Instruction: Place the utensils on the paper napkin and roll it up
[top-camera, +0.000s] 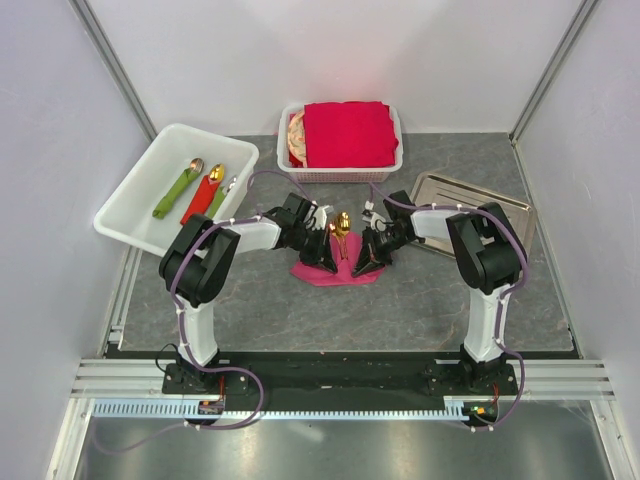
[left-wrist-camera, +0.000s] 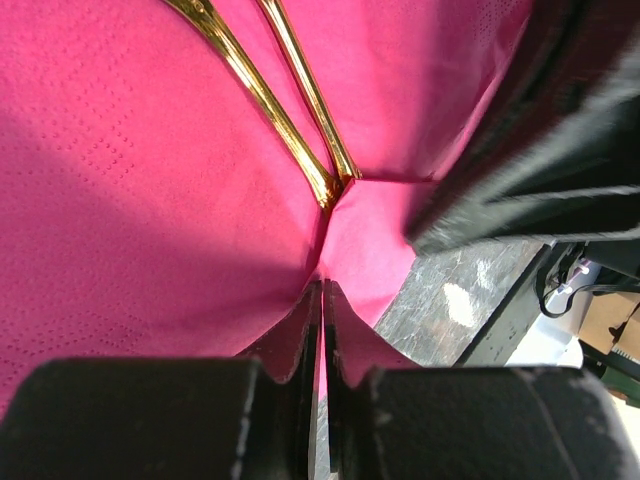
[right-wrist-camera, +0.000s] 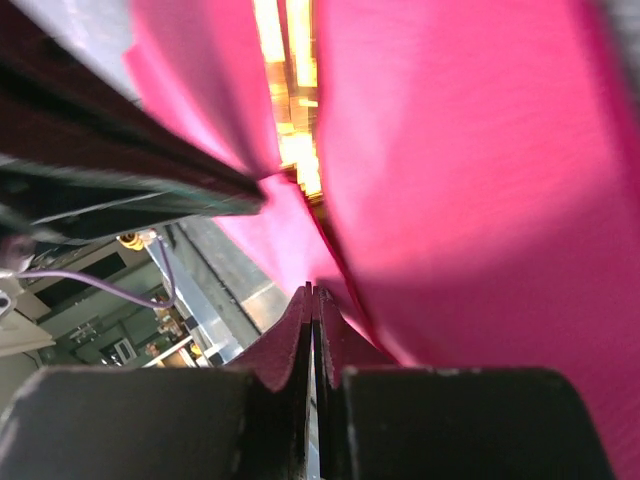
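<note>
The magenta-pink paper napkin (top-camera: 335, 272) lies at the table's middle with its sides drawn up. Gold utensils (top-camera: 341, 225) lie on it, their bowls sticking out at the far end; two slim gold handles (left-wrist-camera: 290, 120) show in the left wrist view, and they are a blurred gold glare (right-wrist-camera: 290, 110) in the right wrist view. My left gripper (top-camera: 320, 255) is shut on the napkin's left edge (left-wrist-camera: 345, 240). My right gripper (top-camera: 364, 262) is shut on its right edge (right-wrist-camera: 300, 240). The two grippers stand close on either side of the utensils.
A white bin (top-camera: 150, 185) at the back left holds spoons wrapped in green and red napkin bundles (top-camera: 198, 190). A white basket (top-camera: 392, 160) at the back holds a stack of red napkins (top-camera: 348, 134). A metal tray (top-camera: 440, 190) lies at the right.
</note>
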